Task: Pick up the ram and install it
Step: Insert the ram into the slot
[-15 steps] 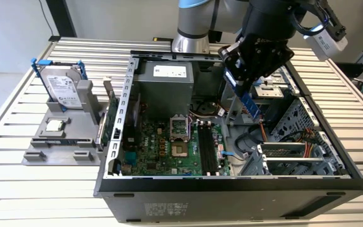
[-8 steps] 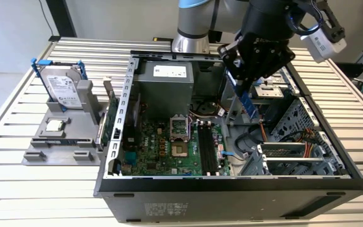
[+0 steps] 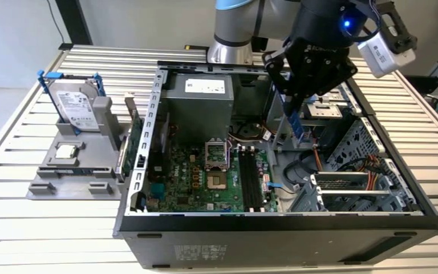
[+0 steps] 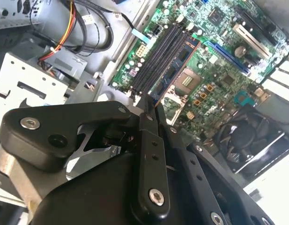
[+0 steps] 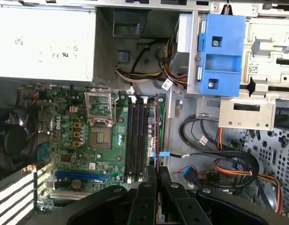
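Above memory slots [image 5: 137, 136] in open case [image 3: 280, 220], your tool [image 5: 156, 174] grips ram [image 5: 158, 136] edge-down; stick's long axis parallel to slots, just beside them, opposite processor socket [image 5: 101, 110], not yet seated.

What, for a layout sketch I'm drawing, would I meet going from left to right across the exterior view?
hard drive → processor socket → memory slots → ram, raised above the board → orange cables
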